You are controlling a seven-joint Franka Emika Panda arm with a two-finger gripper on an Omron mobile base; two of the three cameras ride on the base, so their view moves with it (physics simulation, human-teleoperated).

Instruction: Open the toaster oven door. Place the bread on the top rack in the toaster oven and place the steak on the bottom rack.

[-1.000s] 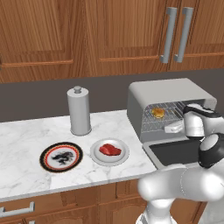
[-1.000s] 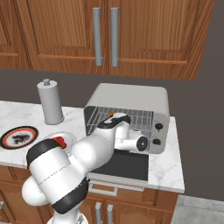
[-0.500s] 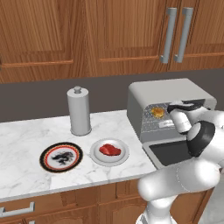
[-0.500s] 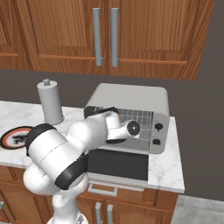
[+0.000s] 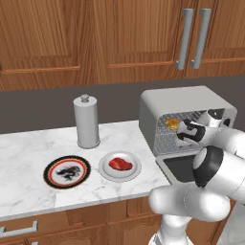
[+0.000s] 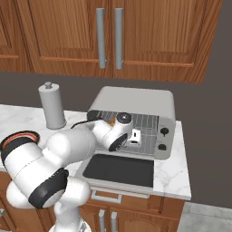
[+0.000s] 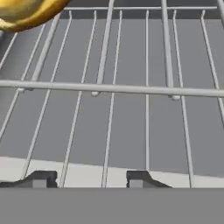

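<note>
Bread (image 5: 172,124) sits on top rack (image 7: 131,89) inside toaster oven (image 5: 187,101); our gripper (image 7: 85,178) right beside it, jaws partly apart, empty. We back out level, then fetch steak (image 5: 120,164), left of toaster oven.

Bread (image 5: 172,124) apparently on top rack (image 5: 184,118)

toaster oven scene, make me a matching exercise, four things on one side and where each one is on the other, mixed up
Things:
1. bread
2. steak
3. toaster oven door
4. grey canister

Places:
A. on a white plate on the counter
B. folded down flat at the counter's front
C. on a wire rack inside the toaster oven
D. upright by the back wall

Pairs: 1-C, 2-A, 3-B, 4-D
</note>
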